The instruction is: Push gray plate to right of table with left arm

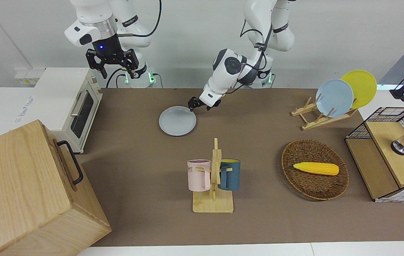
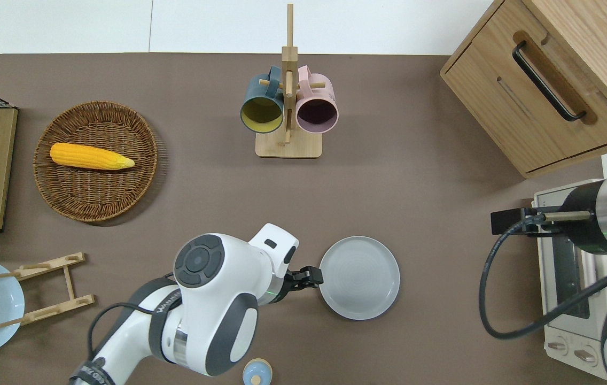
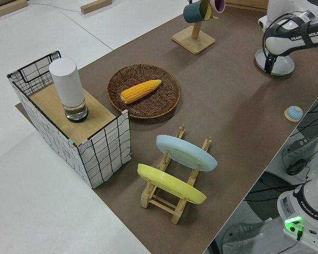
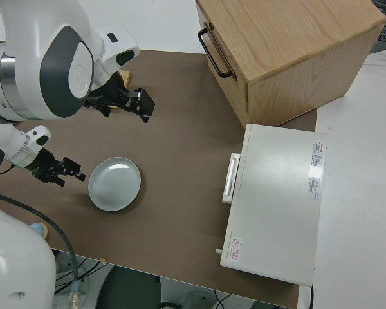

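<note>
Left claw [image 2: 311, 276] is a little above the desk surface, its black fingertips near the rim of the small round pale gray plate [image 2: 359, 278], on the plate's side toward the left arm's end. They don't touch it. Fingers look wide apart with nothing between them, so the claw is open and not gripping.

The plate lies flat on the matte brown desk [image 2: 415, 176], near the robots' edge, roughly mid-desk and shifted toward the right arm's end. It sits between the left claw and the white toaster oven [image 1: 75, 106], well apart from the oven. The wooden mug stand [image 1: 214, 185] with a pink mug [image 1: 198, 174] and a dark teal mug [image 1: 229, 174] is farther from the robots than the plate.

Right arm is parked with its blue light on; right claw [image 1: 111, 65] is raised, fingers spread wide, empty.

Toward the left arm's end: round wicker basket [image 1: 314, 185] holding a yellow corn cob [image 1: 316, 168], and a wooden plate rack [image 1: 321, 115] with a light-blue plate [image 1: 334, 97] and a yellow plate [image 1: 362, 87] standing upright in it.
</note>
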Motion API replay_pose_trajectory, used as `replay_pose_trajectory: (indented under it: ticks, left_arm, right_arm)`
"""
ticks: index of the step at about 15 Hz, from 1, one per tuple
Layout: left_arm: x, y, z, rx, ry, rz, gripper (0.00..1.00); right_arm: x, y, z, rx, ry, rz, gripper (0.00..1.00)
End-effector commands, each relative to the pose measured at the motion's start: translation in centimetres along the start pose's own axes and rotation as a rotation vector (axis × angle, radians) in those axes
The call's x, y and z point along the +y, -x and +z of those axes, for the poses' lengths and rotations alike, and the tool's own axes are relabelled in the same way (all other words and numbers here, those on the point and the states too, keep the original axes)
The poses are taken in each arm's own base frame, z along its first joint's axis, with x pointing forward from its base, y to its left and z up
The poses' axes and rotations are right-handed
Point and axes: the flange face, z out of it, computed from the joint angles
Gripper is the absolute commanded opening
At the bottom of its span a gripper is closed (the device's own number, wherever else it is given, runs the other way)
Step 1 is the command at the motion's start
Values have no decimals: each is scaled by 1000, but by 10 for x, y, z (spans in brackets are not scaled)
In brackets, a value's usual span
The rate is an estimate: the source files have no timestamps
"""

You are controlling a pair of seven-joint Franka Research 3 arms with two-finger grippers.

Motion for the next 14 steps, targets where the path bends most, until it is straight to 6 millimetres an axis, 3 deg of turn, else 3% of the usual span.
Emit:
replay_pose_trajectory:
  ticks: [1,8,14]
  left_arm:
    - [-26,-24,-56,-22,-87,68,987]
    - [-84,-70,-155,-15,-205,61,987]
    - [-120,-81,-224,70,-276,37,989]
  right_arm:
    - [3,7,0,-4,-9,24,996]
    - [3,7,0,-4,-9,24,996]
    - [3,7,0,-4,-9,24,996]
